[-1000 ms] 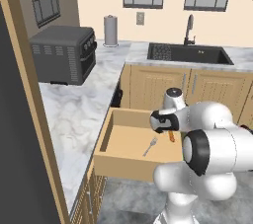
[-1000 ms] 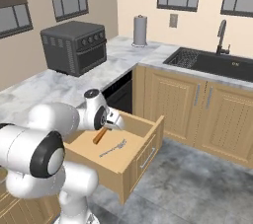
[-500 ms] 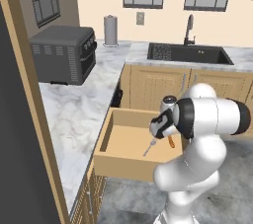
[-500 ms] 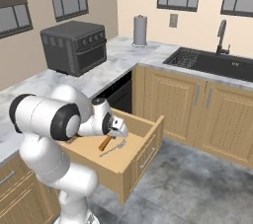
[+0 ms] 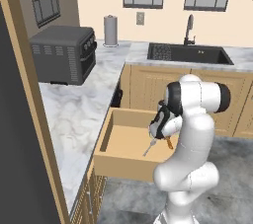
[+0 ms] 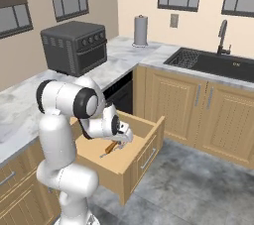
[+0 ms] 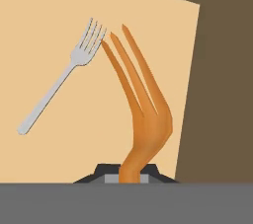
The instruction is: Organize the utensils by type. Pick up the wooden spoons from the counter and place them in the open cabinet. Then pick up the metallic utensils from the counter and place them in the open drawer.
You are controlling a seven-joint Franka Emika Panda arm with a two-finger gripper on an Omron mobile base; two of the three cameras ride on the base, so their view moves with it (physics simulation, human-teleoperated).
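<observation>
Table (image 5: 79, 114) was an L-shaped white-grey marble top over light-wood fronts. A dark toaster oven (image 5: 63, 54) sat toward its back left, a paper towel roll (image 5: 110, 30) stood near the rear wall, and a black sink (image 5: 188, 53) with a dark faucet (image 5: 188, 29) was set into the rear run. Cream wall with shaded windows above. Grey floor (image 6: 198, 189).

The open drawer (image 5: 129, 144) was pulled out from under the table corner, plain tan inside. A silver fork (image 7: 62, 82) lay flat on the drawer floor, tines toward the far right corner of the drawer in the hand view, handle pointing back toward the near left.

The tool (image 6: 124, 139) hung just over the drawer interior, jaws pressed together on the handle of an orange-brown 3-tined fork (image 7: 141, 114). Its tines reached out over the drawer floor, tips just beside the silver fork's tines; I could not tell whether they touched. In the left base view the orange piece showed below the tool, beside the silver fork.
</observation>
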